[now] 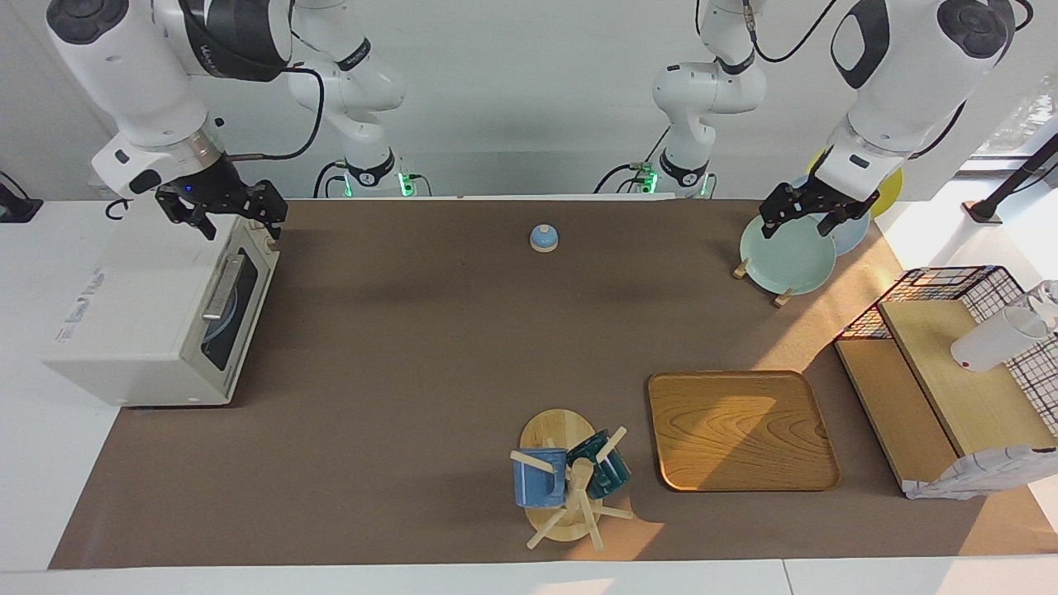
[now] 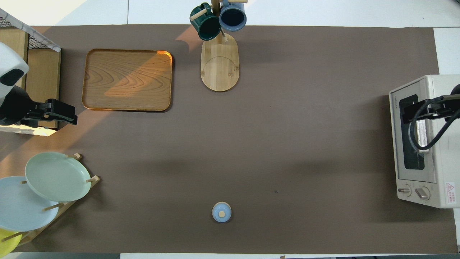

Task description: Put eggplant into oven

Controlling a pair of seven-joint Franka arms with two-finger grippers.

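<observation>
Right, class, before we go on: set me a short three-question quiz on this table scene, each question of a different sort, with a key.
1. True or false: the oven door is shut.
2. The right gripper is over: A) the wooden tray, B) the oven, C) the plate rack.
3. Fill in: the mug tree carries ___ mugs.

Key: 1 true; 2 B; 3 two.
</observation>
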